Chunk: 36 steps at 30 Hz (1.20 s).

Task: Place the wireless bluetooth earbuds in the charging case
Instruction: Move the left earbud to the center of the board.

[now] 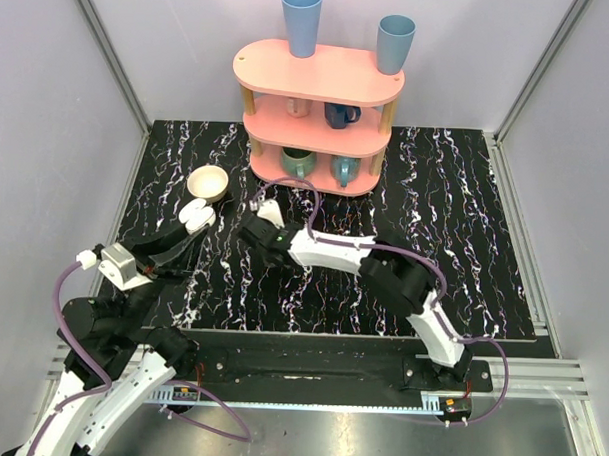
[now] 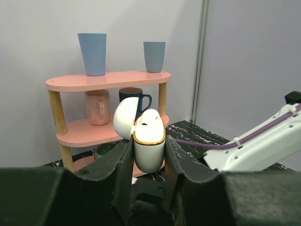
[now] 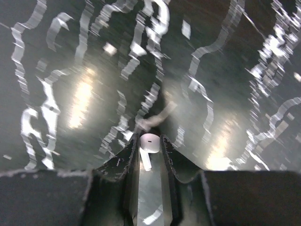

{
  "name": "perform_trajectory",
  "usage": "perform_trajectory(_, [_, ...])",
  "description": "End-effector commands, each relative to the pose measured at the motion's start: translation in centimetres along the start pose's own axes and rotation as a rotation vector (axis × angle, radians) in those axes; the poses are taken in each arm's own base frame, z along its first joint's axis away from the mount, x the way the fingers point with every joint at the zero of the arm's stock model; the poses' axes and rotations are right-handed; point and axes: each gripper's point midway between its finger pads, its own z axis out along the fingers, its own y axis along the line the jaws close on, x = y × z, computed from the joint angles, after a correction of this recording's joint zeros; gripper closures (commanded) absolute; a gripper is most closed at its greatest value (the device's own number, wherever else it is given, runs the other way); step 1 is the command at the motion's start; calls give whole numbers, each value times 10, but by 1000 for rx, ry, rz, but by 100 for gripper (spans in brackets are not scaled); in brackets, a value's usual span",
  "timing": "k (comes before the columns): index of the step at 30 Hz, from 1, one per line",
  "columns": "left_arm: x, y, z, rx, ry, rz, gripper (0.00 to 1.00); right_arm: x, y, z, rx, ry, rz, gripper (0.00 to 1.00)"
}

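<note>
Left fingers [image 2: 120, 172] clamp the case [image 2: 149, 146] upright, lid open, one earbud [image 2: 150, 120] apparently seated inside. Right fingers [image 3: 124, 162] pinch the second earbud [image 3: 147, 146] over the surface [image 3: 94, 70]. Next move: carry it across, stem down, into the free slot. The left wrist and top external views show the open lid, and only the right wrist view shows the pinched bud.

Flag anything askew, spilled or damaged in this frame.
Nothing stands out. The charging case sits upright, lid open, in the left gripper; the right gripper pinches one earbud; the blue cups atop the pink shelf stand upright.
</note>
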Motion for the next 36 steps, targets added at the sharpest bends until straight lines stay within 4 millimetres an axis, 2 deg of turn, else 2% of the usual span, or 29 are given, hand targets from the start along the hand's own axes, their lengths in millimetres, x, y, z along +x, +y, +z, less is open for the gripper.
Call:
perform_trajectory(1, [-6, -2, 8, 5, -34, -22, 100, 4, -44, -35, 76, -34, 55, 78])
perform_trajectory(3, [-7, -3, 9, 11, -38, -24, 100, 6, -55, -48, 83, -43, 73, 77])
perform_trajectory(4, [-5, -3, 11, 11, -32, -28, 100, 19, -63, -49, 98, -23, 73, 76])
perform_trajectory(5, [-5, -4, 11, 16, -33, -27, 100, 22, -66, -51, 101, -18, 79, 76])
perform_trajectory(10, [-2, -4, 14, 15, -24, -36, 100, 29, -66, -61, 72, 3, 138, 68])
perform_trajectory(16, [-3, -4, 15, 14, -24, -40, 100, 27, -61, -59, 61, 14, 151, 64])
perform_trajectory(26, [-2, -3, 15, 8, -21, -40, 100, 32, -75, -60, 106, 34, 159, 62])
perform_trajectory(36, [-1, -4, 17, 17, -16, -40, 100, 40, -73, -53, 87, 83, 231, 62])
